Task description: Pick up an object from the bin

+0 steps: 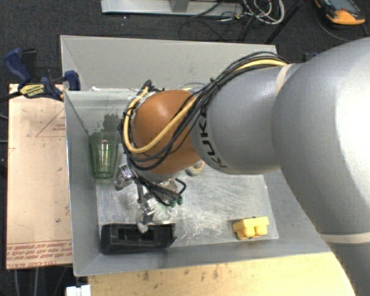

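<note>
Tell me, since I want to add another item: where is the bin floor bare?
The widest bare floor lies between the black rectangular block and the yellow brick, reaching up toward the arm. A smaller patch sits below the green cup, above the block's left end. It is crowded where the pincer hangs over the block.

Arm (pixel 283 122) cut off at right edge, covers much of bin (pixel 80 227) floor. Pale thing (pixel 196 170) under orange cover (pixel 163 131) mostly hidden, kind unclear. Tip of gripper (pixel 145 223) overlaps top edge of black block (pixel 120 239).
</note>
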Motion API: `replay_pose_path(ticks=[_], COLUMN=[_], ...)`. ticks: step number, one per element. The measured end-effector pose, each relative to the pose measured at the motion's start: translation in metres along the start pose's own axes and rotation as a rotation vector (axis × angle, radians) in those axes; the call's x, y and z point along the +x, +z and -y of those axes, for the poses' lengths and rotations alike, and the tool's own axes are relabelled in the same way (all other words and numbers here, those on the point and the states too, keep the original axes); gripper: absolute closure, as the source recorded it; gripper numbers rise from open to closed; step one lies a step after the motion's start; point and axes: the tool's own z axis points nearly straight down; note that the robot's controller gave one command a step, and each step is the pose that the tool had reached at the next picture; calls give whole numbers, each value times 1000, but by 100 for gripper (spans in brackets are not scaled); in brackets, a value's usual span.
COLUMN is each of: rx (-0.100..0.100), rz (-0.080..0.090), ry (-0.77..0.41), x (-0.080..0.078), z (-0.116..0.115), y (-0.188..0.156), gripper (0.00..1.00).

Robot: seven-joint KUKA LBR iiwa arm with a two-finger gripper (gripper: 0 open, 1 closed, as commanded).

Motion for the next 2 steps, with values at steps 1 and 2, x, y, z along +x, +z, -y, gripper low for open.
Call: replay_pose_path(ticks=[1,2], rx=[-12,18], rz=[13,6], ry=[-237,-56], x=[-2,3], z=[-7,-15], y=[-1,-2], gripper=[0,0])
